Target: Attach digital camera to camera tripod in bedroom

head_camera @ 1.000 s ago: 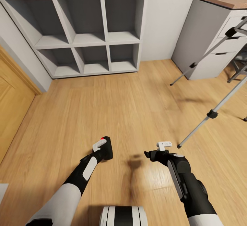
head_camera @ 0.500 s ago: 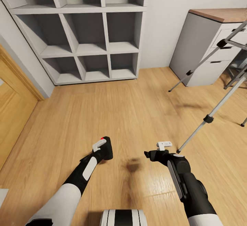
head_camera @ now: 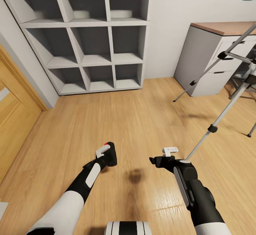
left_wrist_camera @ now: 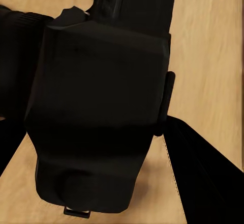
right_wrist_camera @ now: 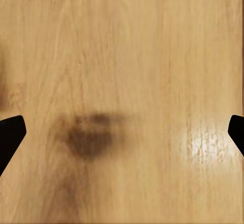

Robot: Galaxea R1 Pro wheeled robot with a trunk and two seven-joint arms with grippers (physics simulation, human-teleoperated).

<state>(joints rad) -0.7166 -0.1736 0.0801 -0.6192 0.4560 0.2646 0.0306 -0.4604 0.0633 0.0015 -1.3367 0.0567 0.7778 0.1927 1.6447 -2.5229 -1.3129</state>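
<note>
In the head view my left gripper [head_camera: 108,159] is held low over the plank floor, shut on the digital camera [head_camera: 111,150], a small black body with a red button on top. The left wrist view has the camera [left_wrist_camera: 101,112] close up, dark between the fingers [left_wrist_camera: 203,183]. My right gripper [head_camera: 156,162] hangs open and empty beside it, and its fingertips [right_wrist_camera: 10,137] stand wide apart over bare floor. The camera tripod [head_camera: 212,128] stands at the right, and one silver leg comes down just beyond the right gripper.
Grey cubby shelves [head_camera: 96,50] line the far wall. A wooden door [head_camera: 14,121] is at the left. A grey desk [head_camera: 206,60] with drawers and a wood top stands behind the tripod. Light plank floor [head_camera: 135,121] lies ahead.
The whole picture has slid down as the view rose, so the shelves, desk and tripod sit lower in it. Both arms hold the same pose, the camera still gripped.
</note>
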